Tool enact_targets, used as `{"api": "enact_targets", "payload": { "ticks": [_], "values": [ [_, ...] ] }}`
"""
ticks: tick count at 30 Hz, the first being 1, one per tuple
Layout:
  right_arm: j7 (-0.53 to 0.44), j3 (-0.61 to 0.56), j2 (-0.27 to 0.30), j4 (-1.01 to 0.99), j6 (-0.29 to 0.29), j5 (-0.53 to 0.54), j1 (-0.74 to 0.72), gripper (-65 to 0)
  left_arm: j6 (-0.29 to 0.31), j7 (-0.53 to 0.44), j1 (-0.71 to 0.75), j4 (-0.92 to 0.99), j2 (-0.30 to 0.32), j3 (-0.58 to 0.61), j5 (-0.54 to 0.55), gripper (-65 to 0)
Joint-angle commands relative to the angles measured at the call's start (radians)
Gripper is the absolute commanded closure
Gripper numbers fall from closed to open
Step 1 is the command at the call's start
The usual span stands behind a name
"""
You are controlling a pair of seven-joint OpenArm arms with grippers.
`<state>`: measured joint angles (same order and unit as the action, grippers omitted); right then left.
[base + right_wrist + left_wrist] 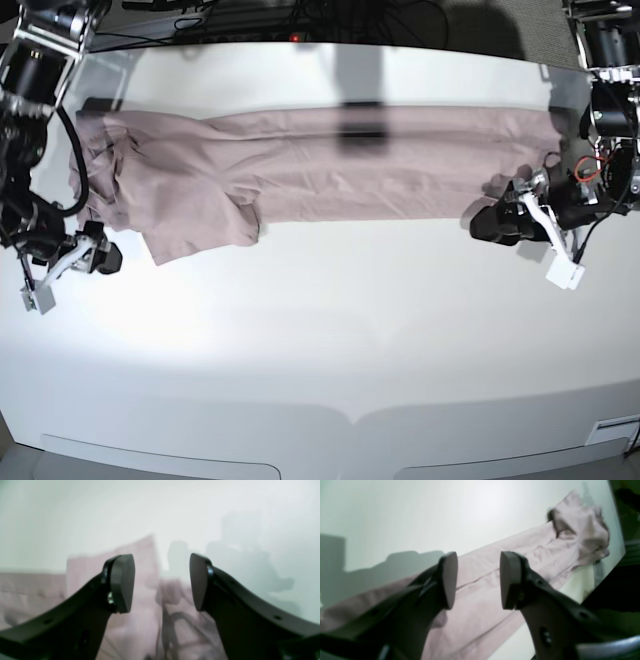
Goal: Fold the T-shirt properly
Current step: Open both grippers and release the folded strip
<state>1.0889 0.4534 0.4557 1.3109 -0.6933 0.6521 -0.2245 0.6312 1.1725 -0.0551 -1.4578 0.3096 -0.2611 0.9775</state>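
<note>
The pink-mauve T-shirt (300, 165) lies as a long wrinkled band across the far half of the white table (320, 340), with a sleeve flap hanging toward the front at the left (200, 225). My left gripper (487, 222) hovers at the shirt's right front edge. In the left wrist view it (478, 580) is open and empty above the shirt (480, 597), whose far end is bunched (582, 532). My right gripper (106, 257) sits just off the shirt's left front corner. In the right wrist view it (161, 582) is open and empty over blurred pink cloth (140, 562).
Dark cables and equipment (290, 15) run along the table's back edge. The table's edge (617, 530) is close behind the bunched shirt end in the left wrist view. The arm bodies stand at the far left (25, 90) and far right (610, 110).
</note>
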Motion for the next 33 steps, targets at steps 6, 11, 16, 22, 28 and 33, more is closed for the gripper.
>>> {"api": "enact_targets", "payload": {
  "ticks": [6,11,16,22,28,33],
  "values": [
    [0.018,-0.1,0.018,-0.261,-0.005,-0.002,-0.175,-35.1,0.009,-0.013,-0.014,-0.018,0.002,-0.006,0.022,-27.0],
    [0.02,-0.204,0.018,-0.403,-0.005,-0.002,-0.241,-34.9,0.009,-0.013,-0.014,-0.018,0.002,-0.006,0.021,-27.0],
    [0.083,-0.254,0.018,-0.425,-0.005,-0.001,-0.246,-16.7,0.009,-0.013,-0.014,-0.018,0.002,-0.006,0.019,-27.0],
    [0.102,-0.254,0.021,-0.425,-0.005,0.021,-0.247,-1.3,0.009,-0.01,-0.014,-0.018,0.004,-0.006,0.019,-27.0],
    [0.106,-0.254,0.021,-0.423,-0.005,0.091,-0.247,0.0,0.009,0.003,-0.014,-0.018,0.004,-0.006,0.019,-27.0],
    [0.213,-0.254,0.021,-0.423,-0.005,0.211,-0.246,0.0,0.009,0.008,-0.014,-0.018,0.004,-0.006,0.019,-27.0]
  ]
}}
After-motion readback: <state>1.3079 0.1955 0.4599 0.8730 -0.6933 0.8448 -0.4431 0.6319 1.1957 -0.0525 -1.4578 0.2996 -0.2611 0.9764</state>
